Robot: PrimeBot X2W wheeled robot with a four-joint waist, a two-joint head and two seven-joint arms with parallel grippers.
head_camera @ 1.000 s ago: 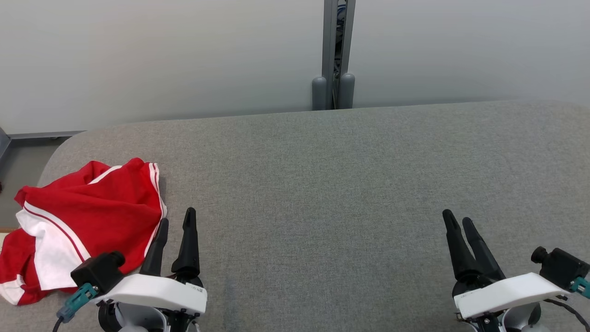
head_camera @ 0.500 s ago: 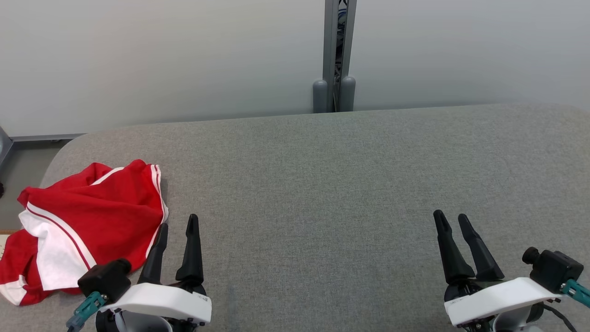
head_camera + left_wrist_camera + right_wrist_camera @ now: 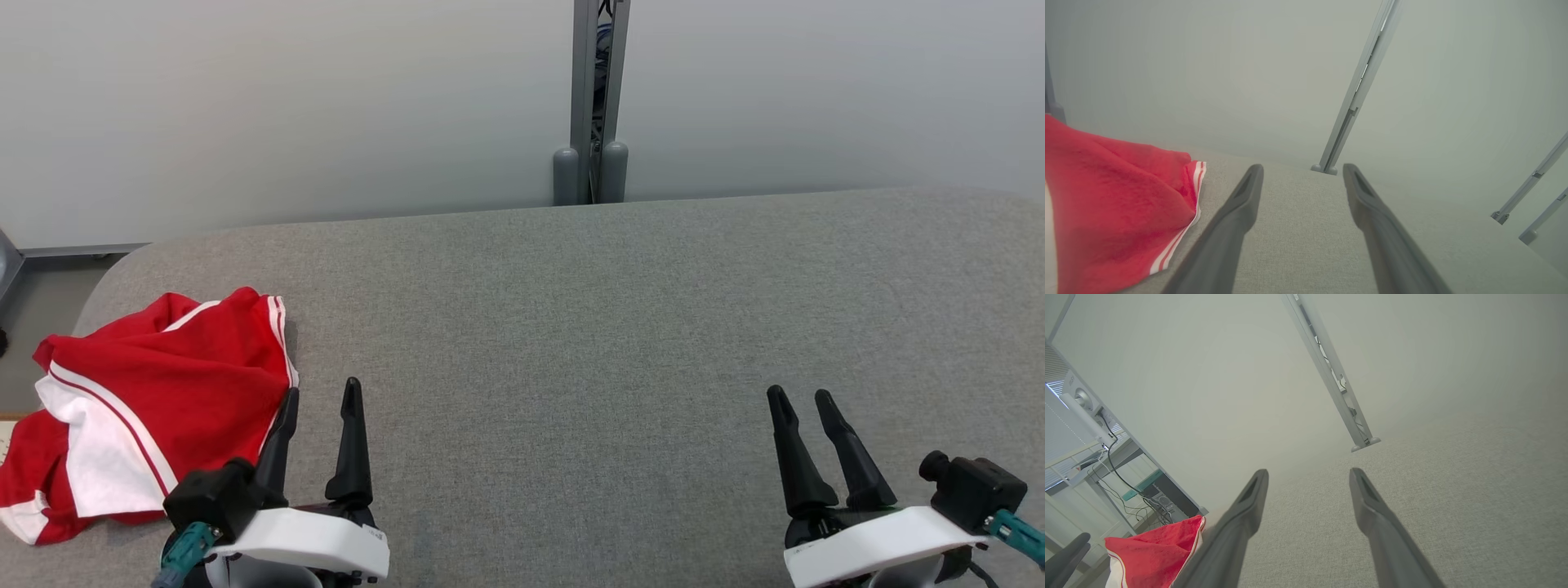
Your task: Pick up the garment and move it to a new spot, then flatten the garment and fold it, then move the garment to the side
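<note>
Head view showed the crumpled red garment (image 3: 155, 384) at the grey surface's (image 3: 571, 327) left end, the left gripper (image 3: 321, 390) spread wide and empty just beside its hem, likely poised for the pickup, the right gripper (image 3: 800, 394) equally wide, well apart.

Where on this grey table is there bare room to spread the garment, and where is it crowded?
Widest bare patch: the middle of the table, bordered by the left jaws, the right jaws and the far edge below the post. Crowded: the near left corner, where the bunched red garment lies close beside the left jaws.
</note>
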